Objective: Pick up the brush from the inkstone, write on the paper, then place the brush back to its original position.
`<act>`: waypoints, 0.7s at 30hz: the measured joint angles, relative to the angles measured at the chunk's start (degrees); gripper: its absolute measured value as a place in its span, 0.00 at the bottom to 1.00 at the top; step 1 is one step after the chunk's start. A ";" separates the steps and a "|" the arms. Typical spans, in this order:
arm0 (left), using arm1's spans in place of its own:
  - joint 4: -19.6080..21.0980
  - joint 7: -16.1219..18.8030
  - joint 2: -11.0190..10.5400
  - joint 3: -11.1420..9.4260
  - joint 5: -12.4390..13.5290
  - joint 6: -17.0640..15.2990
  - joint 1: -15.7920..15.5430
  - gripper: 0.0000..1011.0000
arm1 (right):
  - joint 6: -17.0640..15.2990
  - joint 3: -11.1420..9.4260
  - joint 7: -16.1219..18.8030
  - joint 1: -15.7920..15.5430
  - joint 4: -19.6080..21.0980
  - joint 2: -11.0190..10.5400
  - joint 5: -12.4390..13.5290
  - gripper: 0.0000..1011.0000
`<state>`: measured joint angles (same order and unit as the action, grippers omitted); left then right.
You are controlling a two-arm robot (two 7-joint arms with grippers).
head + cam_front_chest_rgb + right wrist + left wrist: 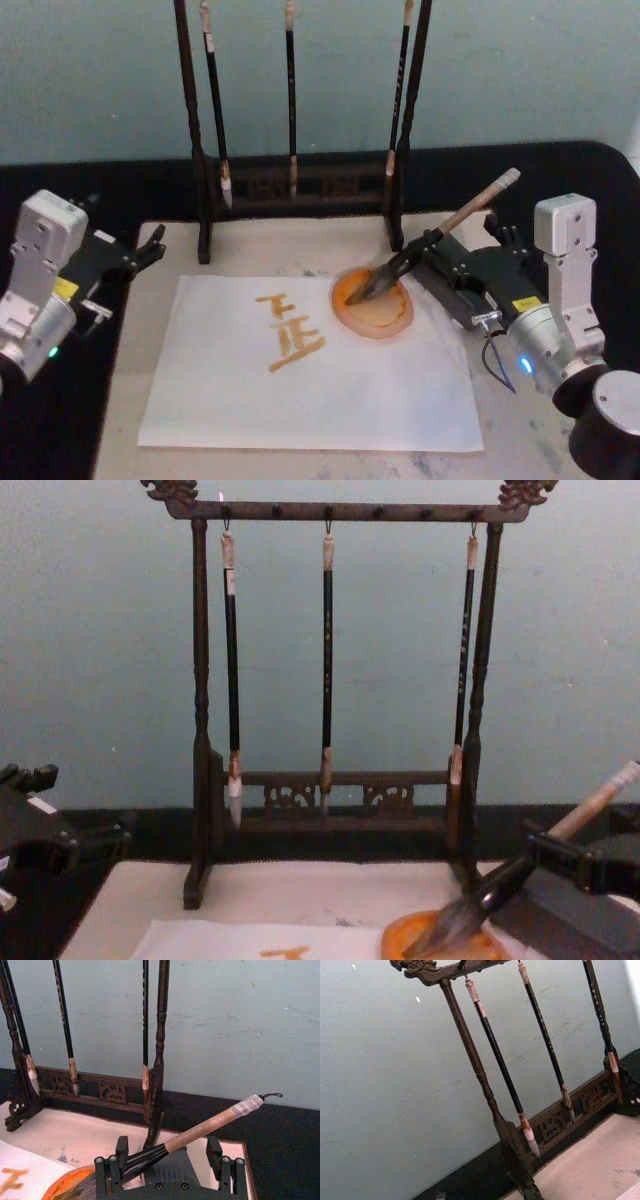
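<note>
The paper point(310, 380) lies nearest, its orange strokes finished, touching the inkstone point(373, 305) at its far right corner. The brush point(440, 235) slants with bristles resting in that inkstone. The right claw point(432, 255) sits at the black shaft, fingers spread wide, seemingly not gripping. Pulling away carelessly could knock the handle and smear the paper. The left claw point(150, 245) idles far left of the inkstone; its opening I cannot tell. Behind stands the rack point(300, 180).

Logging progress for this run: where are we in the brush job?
Writing looks done: orange strokes sit on the paper. In hand: the brush lies with its tuft in the inkstone, and the right gripper straddles its shaft with fingers open. Left: back the right arm away. The left gripper idles at the mat's left edge.
</note>
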<state>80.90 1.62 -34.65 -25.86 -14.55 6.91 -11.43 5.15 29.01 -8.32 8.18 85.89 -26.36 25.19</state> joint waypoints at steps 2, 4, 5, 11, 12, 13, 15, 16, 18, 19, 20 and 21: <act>0.00 0.00 0.00 0.00 0.00 0.00 0.00 1.00 | -0.01 0.00 0.00 0.00 0.00 0.00 0.01 0.99; 0.00 0.00 0.00 0.00 0.00 0.00 0.00 1.00 | -0.01 0.00 0.01 0.00 0.00 0.00 0.03 0.99; 0.00 0.00 0.00 0.00 0.00 0.00 0.00 1.00 | -0.01 0.00 0.01 0.00 0.00 0.00 0.03 0.99; 0.00 0.00 0.00 0.00 0.00 0.00 0.00 1.00 | -0.01 0.00 0.00 0.00 0.00 0.00 0.04 0.99; 0.00 0.00 0.00 0.00 0.00 0.00 0.00 1.00 | -0.01 0.00 0.00 0.00 0.00 0.00 0.04 0.99; 0.00 0.00 0.00 0.00 0.00 0.00 0.00 1.00 | -0.01 0.00 0.00 0.00 0.00 0.00 0.04 0.99; 0.00 0.00 0.00 0.00 0.00 0.00 0.00 1.00 | -0.01 0.00 0.00 0.00 0.00 0.00 0.04 0.99; 0.00 0.00 0.00 0.00 0.00 0.00 0.00 1.00 | -0.01 0.00 0.00 0.00 0.00 0.00 0.04 0.99; 0.00 0.00 0.00 0.00 0.00 0.00 0.00 1.00 | -0.01 0.00 0.00 0.00 0.00 0.00 0.04 0.99; 0.00 0.00 0.00 0.00 0.00 0.00 0.00 1.00 | -0.01 0.00 0.00 0.00 0.00 0.00 0.04 0.99; 0.00 -0.01 0.00 0.00 0.00 0.00 0.00 1.00 | -0.01 0.00 0.00 0.00 0.00 0.00 0.04 0.99; 0.00 0.00 0.00 0.00 0.00 0.00 0.00 1.00 | -0.01 0.00 0.00 0.00 0.00 0.00 0.04 0.99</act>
<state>80.90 1.62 -34.65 -25.86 -14.55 6.91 -11.43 5.14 29.01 -8.32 8.18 85.89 -26.37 25.24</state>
